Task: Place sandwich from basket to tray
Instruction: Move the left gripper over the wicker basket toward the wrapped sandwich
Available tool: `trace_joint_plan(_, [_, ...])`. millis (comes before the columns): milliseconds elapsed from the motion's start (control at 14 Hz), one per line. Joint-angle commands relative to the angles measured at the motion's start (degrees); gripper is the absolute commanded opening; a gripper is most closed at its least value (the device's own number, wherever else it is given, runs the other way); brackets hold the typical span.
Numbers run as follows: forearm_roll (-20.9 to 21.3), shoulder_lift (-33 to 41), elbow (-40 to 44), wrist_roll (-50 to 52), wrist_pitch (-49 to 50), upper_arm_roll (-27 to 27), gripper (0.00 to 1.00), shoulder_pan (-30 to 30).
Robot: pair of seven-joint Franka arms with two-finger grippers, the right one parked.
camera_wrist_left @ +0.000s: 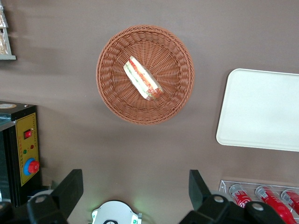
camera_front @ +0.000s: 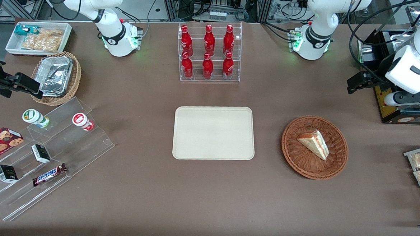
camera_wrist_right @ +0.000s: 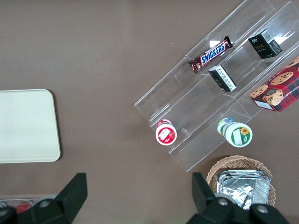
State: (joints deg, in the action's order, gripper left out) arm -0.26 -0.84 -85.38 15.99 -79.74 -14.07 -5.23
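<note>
Up front, you see the sandwich (camera_front: 314, 144) lying in the basket (camera_front: 298, 158), beside the bare tray (camera_front: 214, 132); your gripper (camera_front: 363, 82) hangs high, well apart from both. From the wrist, its fingers (camera_wrist_left: 70, 189) are spread wide, holding nothing, off to the side of the sandwich (camera_wrist_left: 142, 78) in the basket (camera_wrist_left: 112, 88).

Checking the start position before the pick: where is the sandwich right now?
The sandwich lies in the round basket, beside the bare tray, toward the working arm's end of the table. The open gripper hangs high above, holding nothing.
</note>
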Motion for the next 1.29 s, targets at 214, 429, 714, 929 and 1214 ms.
trace_joint_plan(214, [-0.7,0.9,-2.4,-2.0,-1.2,-0.5,1.0,-1.1])
trace_joint_plan(429, [1.4,0.8,-7.4,-1.7,-4.3,0.0,1.0,-1.7])
trace_joint_plan(714, [1.7,0.0,-19.7,-1.4,-15.8,0.0,1.0,-1.8])
trace_joint_plan(929, [1.7,-2.8,-25.6,4.8,-22.4,0.0,1.0,-1.3])
trace_joint_plan(1214, [1.7,-7.7,-28.3,20.8,-28.7,-0.1,1.0,-0.5])
